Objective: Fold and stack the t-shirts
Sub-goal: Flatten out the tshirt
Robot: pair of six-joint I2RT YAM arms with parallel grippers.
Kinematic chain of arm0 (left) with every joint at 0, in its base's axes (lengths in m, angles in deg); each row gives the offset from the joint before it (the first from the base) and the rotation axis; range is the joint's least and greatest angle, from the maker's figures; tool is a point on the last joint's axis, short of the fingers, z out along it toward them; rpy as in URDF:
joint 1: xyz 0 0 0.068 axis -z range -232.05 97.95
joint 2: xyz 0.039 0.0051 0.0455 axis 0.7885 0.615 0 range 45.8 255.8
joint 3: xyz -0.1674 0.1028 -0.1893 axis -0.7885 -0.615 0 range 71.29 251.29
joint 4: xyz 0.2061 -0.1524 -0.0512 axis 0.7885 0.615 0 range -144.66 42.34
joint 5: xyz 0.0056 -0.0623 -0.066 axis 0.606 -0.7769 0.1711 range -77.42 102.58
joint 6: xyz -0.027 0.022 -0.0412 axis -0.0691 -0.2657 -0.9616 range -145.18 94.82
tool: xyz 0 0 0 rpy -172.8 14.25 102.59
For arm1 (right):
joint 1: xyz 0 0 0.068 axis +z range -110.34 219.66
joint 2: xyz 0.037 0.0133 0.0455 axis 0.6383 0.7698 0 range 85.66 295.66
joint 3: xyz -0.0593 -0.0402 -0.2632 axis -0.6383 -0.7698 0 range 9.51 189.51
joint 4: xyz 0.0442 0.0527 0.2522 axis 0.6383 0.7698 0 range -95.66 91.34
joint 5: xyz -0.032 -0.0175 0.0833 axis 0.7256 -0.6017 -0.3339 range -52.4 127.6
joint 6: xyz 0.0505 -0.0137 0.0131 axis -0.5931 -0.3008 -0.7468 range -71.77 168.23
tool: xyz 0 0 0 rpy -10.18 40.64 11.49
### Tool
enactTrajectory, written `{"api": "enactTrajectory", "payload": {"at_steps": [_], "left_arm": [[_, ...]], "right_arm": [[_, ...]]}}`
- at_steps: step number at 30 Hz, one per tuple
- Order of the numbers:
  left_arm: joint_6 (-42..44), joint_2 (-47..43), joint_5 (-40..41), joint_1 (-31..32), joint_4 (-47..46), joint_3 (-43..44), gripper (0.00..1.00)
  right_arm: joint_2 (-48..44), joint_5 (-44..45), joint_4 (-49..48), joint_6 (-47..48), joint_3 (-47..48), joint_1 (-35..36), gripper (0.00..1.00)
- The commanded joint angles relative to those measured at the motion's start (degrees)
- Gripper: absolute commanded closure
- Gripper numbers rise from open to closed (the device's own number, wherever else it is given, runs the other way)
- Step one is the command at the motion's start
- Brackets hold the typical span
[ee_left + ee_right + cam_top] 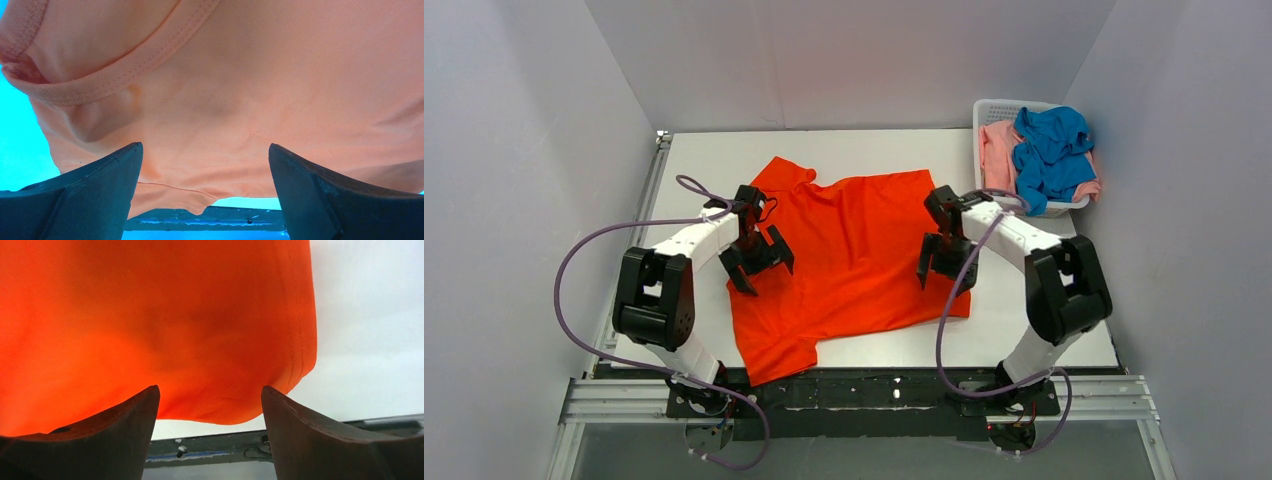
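shirt: orange t-shirt [260, 90] fills most of the frame, softly wrinkled
band: stitched band [115, 70] curves across the upper left
pincer: left pincer [205, 147] spread wide, dark fingers [95, 192] at both lower corners
worktop: worktop [20, 145] shows at the left edge

2 arms, same build. Both the left arm [692, 238] and the right arm [1014, 225] have white links and bulky black joint housings. The left cable [559, 290] and right cable [942, 325] are purple, each 1 long loose loop. The left gripper [762, 272] and right gripper [944, 275] are black. The fingers [85, 192] are dark, matte wedges with blunt tips.
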Motion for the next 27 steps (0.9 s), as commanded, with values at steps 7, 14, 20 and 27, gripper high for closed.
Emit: {"api": "enactTrajectory", "payload": {"at_steps": [7,14,20,27], "left_arm": [[-0.43,1.97,-1.85,-0.92,6.11,-0.45,0.02],[0.72,-2.77,-0.31,-1.65,7.28,0.73,0.02],[2.26,1.98,0.82,-2.86,6.94,10.00,0.02],[3.66,19.75,-4.80,-5.54,8.97,27.40,0.02]], "right_arm": [[-11.28,-17.29,-18.33,1.15,-22.94,-9.26,0.15],[-19.19,-14.91,-12.91,3.27,-16.64,-10.14,0.13],[-9.67,-18.27,-20.59,6.01,-0.64,-10.14,0.12],[13.02,-19.71,-22.62,10.84,23.79,-10.07,0.11]]}}
